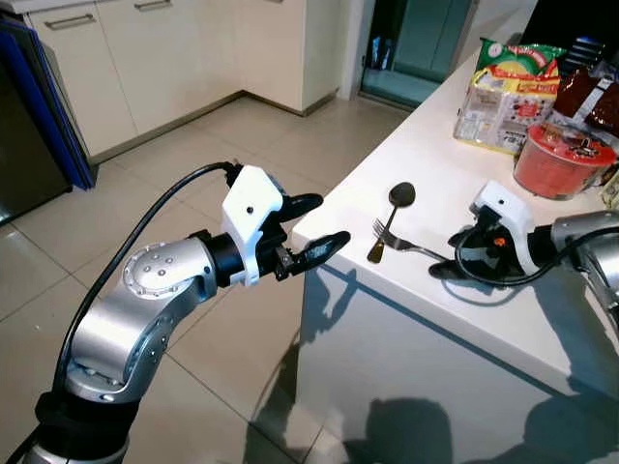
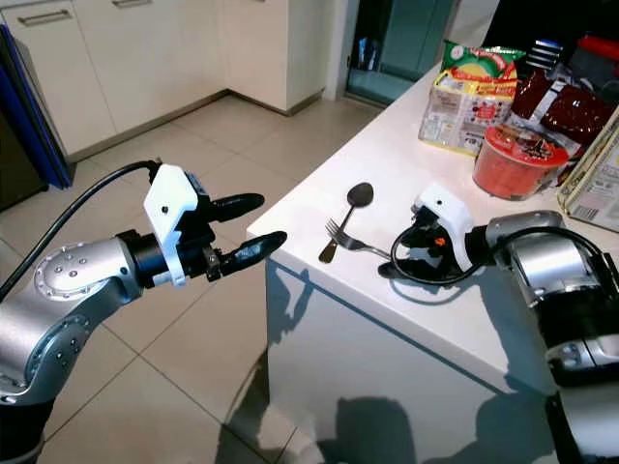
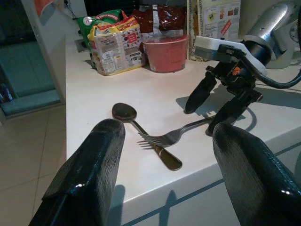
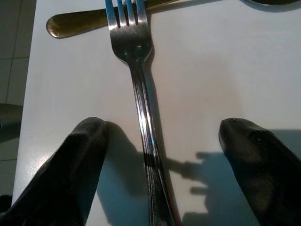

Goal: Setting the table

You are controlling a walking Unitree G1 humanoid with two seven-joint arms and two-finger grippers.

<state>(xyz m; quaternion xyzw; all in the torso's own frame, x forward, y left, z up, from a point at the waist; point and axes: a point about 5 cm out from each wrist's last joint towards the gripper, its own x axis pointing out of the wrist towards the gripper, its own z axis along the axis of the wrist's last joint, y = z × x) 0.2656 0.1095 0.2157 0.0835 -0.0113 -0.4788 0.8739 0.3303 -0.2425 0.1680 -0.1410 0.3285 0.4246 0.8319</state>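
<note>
The fork [image 4: 141,94] lay on the white table [image 1: 435,164], its handle running between the right gripper [image 4: 160,141]'s spread fingers [image 4: 80,155], which touched neither side of it. Its tines rested across the spoon [image 1: 392,217]. The left gripper [image 1: 314,227] hovered off the table's corner, fingers apart and empty.

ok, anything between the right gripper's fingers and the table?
Yes. The fork's handle runs between the open right gripper's two fingers on the white table, per the right wrist view. Its tines lie across the spoon's handle.
</note>
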